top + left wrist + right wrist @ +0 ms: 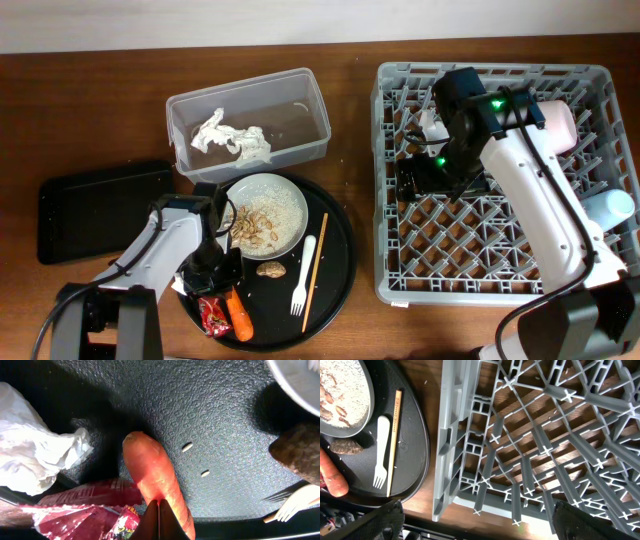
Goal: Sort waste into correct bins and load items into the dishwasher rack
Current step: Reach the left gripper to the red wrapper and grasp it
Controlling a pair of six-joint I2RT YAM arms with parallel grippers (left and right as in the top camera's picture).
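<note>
While left hand sits pressed together at carrot | right hand spread apart above rack

The carrot is orange, the wrapper red, the round tray pebbled black, the rack grey, the tabletop wood-grained brown.

Brown wooden table, seen from overhead. Four containers rest directly on it. A clear plastic tub sits at rear centre. A shallow black rectangular tray lies at the left, apart from the tub. A round black tray occupies front centre, just in front of the tub. A large grey dishwasher rack fills the right side, near the round tray, with bare wood between them.
</note>
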